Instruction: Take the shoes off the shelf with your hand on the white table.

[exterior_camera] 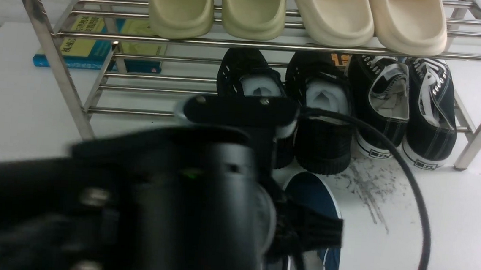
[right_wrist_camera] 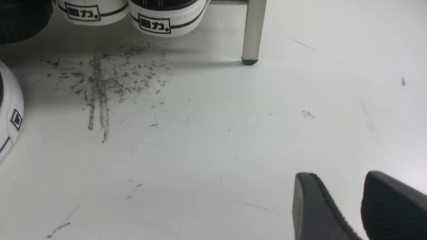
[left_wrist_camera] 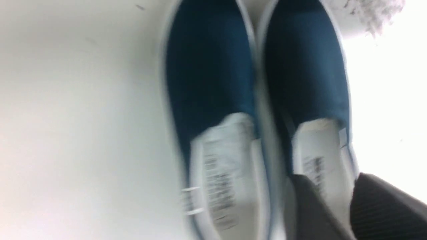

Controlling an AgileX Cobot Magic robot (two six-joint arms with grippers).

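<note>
The rack (exterior_camera: 253,45) stands on the table (exterior_camera: 463,218); the left arm (exterior_camera: 193,199) reaches in front (blurred, cable looping), its gripper (left_wrist_camera: 333,206) parted slightly over the navy shoes (left_wrist_camera: 213,66) on the table; any grip, I cannot tell.

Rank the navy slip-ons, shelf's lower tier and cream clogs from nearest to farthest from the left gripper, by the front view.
1. Navy slip-ons: at the gripper, on the table.
2. Lower tier: beyond them.
3. Cream clogs: top tier, right side.
</note>
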